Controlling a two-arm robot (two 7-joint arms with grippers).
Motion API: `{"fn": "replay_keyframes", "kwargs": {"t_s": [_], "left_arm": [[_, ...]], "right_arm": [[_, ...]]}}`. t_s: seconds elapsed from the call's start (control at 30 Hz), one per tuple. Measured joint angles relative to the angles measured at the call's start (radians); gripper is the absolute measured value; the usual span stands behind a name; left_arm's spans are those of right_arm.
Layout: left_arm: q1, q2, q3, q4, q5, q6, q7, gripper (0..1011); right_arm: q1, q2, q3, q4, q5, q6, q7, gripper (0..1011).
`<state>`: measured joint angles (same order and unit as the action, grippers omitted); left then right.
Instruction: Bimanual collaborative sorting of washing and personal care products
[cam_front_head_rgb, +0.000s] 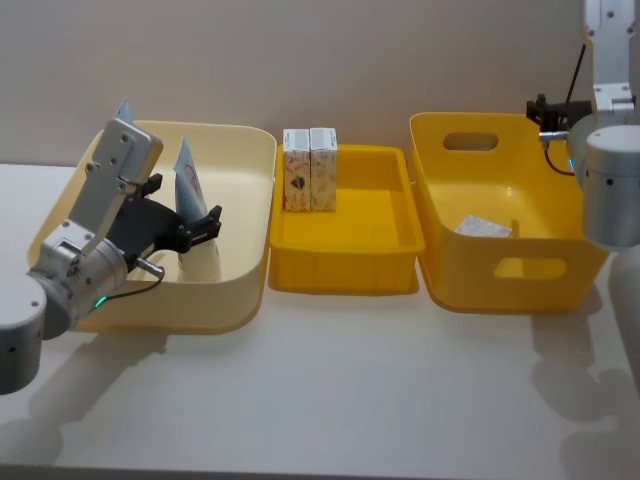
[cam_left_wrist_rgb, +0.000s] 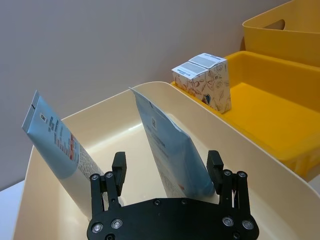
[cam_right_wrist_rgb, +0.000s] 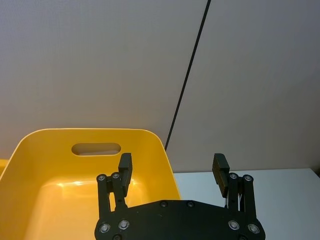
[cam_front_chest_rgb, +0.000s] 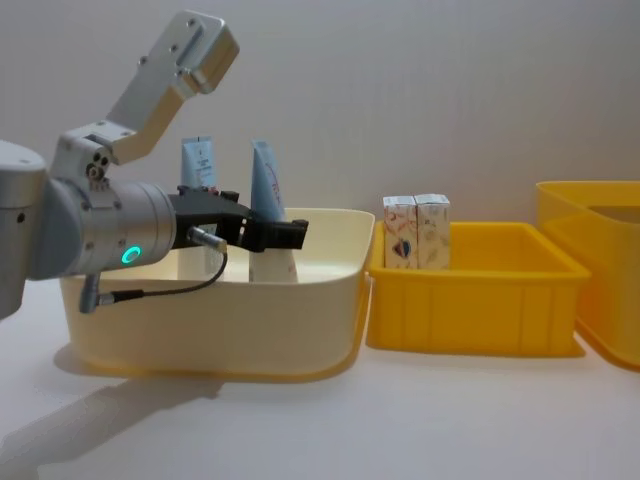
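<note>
The nearer tall pale-blue squeeze tube (cam_left_wrist_rgb: 172, 150) stands almost upright in the cream plastic bin (cam_front_head_rgb: 240, 135). Its flat crimped end is on top and its long axis leans a little toward the bin's far wall. The left pincer (cam_left_wrist_rgb: 167, 162) is released and reaches level into the bin, with one finger on each side of the tube's lower half. The tube sits closer to one finger than the other, and whether either finger touches it I cannot tell. The next move depends on that straddle: the tube lies straight ahead between the fingers, so closing them should catch it low down, with a risk of tipping the tall top.

A second pale-blue tube (cam_left_wrist_rgb: 52, 140) leans against the bin's far side, apart from the first and outside the fingers.

Next to the cream bin, two small white printed cardboard cartons (cam_front_head_rgb: 310, 168) stand upright and touching at the back of the shallow yellow plastic tray (cam_front_head_rgb: 345, 270). Beyond that, the deep yellow plastic bin (cam_front_head_rgb: 500, 285) holds a white flat packet (cam_front_head_rgb: 483, 227).

The right pincer (cam_right_wrist_rgb: 172, 162) hangs released above that bin's far rim, well away from the tubes, so the left arm is clearly the nearer one. All three containers rest on the pale table (cam_front_head_rgb: 330, 400).
</note>
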<state>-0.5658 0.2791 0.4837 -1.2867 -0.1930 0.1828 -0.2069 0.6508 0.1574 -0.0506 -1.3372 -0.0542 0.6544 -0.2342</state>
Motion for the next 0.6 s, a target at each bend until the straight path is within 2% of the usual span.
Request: {"fn": "replay_keyframes", "kwargs": {"t_s": [0.27, 0.4, 0.43, 0.5, 0.53, 0.6], "left_arm": [[-0.010, -0.008, -0.001, 0.023, 0.002, -0.016, -0.007, 1003], [-0.012, -0.010, -0.001, 0.030, 0.002, -0.021, -0.009, 945], [-0.013, -0.011, -0.001, 0.032, 0.002, -0.022, -0.009, 896], [-0.014, -0.012, -0.002, 0.034, 0.002, -0.024, -0.010, 863], [-0.015, -0.012, -0.002, 0.036, 0.003, -0.025, -0.010, 807], [-0.015, -0.013, -0.002, 0.038, 0.003, -0.026, -0.010, 769]], "right_arm": [[0.000, 0.000, 0.000, 0.000, 0.000, 0.000, 0.000, 1001], [0.000, 0.000, 0.000, 0.000, 0.000, 0.000, 0.000, 1001], [0.000, 0.000, 0.000, 0.000, 0.000, 0.000, 0.000, 1001], [0.000, 0.000, 0.000, 0.000, 0.000, 0.000, 0.000, 1001], [0.000, 0.000, 0.000, 0.000, 0.000, 0.000, 0.000, 1001], [0.000, 0.000, 0.000, 0.000, 0.000, 0.000, 0.000, 1001]]}}
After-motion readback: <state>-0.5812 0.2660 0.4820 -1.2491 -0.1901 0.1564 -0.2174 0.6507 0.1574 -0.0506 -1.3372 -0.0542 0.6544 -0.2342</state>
